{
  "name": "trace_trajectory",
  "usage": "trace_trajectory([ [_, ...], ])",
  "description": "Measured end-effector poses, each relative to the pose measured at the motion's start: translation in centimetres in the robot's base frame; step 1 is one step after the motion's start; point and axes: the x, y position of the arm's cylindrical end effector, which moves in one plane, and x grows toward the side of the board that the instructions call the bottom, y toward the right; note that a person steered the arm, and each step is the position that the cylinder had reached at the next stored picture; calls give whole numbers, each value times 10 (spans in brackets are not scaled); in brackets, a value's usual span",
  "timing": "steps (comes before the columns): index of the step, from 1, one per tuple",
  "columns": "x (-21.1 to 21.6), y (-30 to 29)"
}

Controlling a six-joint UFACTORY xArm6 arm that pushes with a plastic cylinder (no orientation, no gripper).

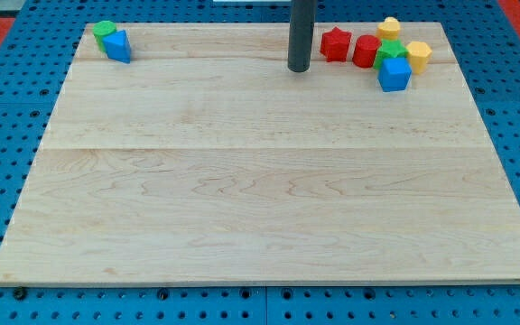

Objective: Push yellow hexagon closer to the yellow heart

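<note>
Standing near the table's (pixel 242 208) 12 o'clock edge, my tip (pixel 299 69), a bare rod gripping nothing, is seen well left of the yellow hexagon (pixel 419 54), itself at 4 o'clock from the yellow heart (pixel 388 28).

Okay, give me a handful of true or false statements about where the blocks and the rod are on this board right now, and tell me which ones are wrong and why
1. My tip sits to the view's left of the red blocks. True.
2. The two yellow blocks lie at the view's bottom left corner. False: the upper yellow block and the yellow block at the far right are both in the cluster at the view's top right.
3. A green block and a blue block sit together at the view's top left. True.
4. My tip is touching a yellow block. False: it stands apart from them, with the red star-like block and another red block in between.
5. A blue cube lies at the lower edge of the right cluster. True.
</note>
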Motion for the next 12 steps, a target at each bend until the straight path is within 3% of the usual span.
trace_trajectory([
  [2, -5, -24],
  [3, -41, -37],
  [5, -98, -7],
  [8, -98, 41],
  [9, -74, 32],
  [10, -33, -18],
  [11, 77, 26],
  [12, 118, 138],
])
